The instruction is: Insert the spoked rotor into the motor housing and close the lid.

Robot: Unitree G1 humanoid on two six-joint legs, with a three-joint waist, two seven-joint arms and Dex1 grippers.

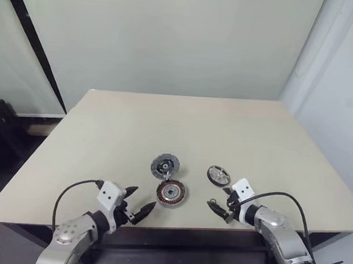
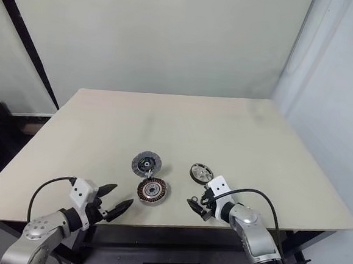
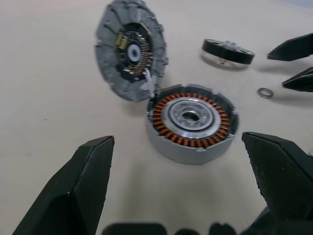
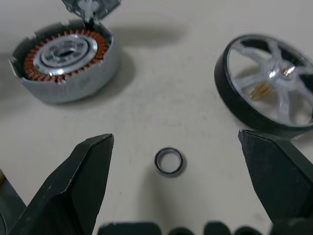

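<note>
Now, left claw (image 1: 138,209): wide open, empty, near motor housing (image 1: 171,193).
Right claw (image 1: 219,206): wide open, empty, beside spoked rotor (image 1: 218,175).

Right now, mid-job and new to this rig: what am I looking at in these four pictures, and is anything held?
Two pictures come from the head of a two-armed robot, looking down on a table. The other two come from a camera on each wrist, looking out between that arm's black fingers. The left gripper and the right gripper are both open and hold nothing. On the table lie the housing with its copper windings, the lid leaning up at the housing's far edge, and the rotor, which lies apart near the right gripper. A small ring lies in front of the right gripper.
</note>
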